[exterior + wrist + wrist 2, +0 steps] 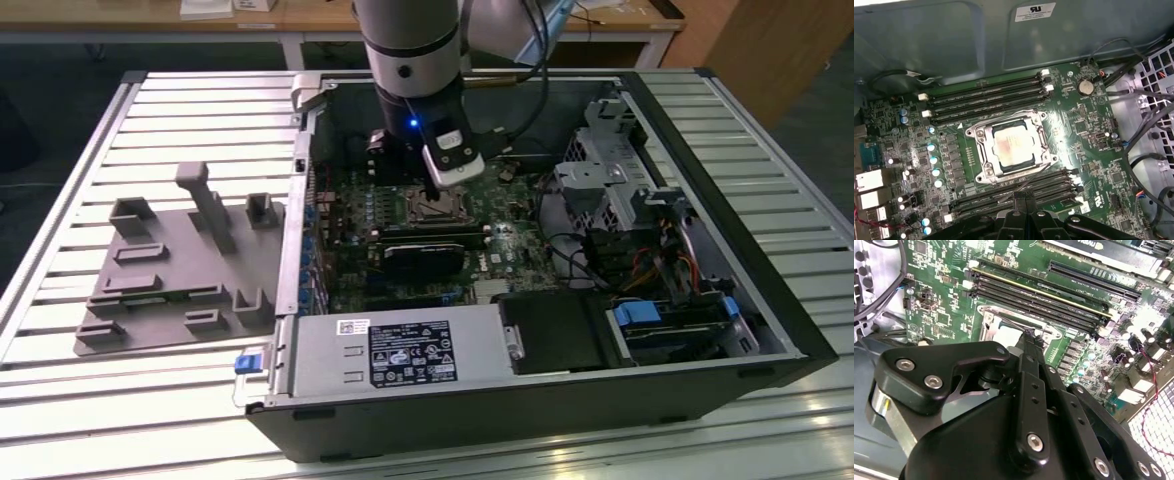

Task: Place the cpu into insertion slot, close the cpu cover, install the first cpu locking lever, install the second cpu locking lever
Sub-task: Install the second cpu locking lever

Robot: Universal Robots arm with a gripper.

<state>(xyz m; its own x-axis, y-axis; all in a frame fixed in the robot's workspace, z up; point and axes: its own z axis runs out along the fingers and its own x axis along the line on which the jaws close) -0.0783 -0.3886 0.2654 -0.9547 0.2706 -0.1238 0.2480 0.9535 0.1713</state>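
Now my arm hangs vertical over open case, gripper point(1021, 200) low at frame bottom, fingers pinched shut, holding nothing. One cpu point(1011, 148) seated in insertion slot point(985, 176), frame centre, one cpu cover point(1041, 146) down around it.

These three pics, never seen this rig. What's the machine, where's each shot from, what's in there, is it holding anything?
It is a single robot arm reaching down into an open computer case that lies on a slatted table. The exterior view is shot from off the arm; both wrist views come from cameras riding near its wrist, looking down past the gripper.

Inside is a green motherboard. The cpu already sits in the insertion slot, and the cpu cover lies closed around it. The gripper's fingers are together just beside the socket, with nothing visibly held. A grey parts fixture rests on the table beside the case.
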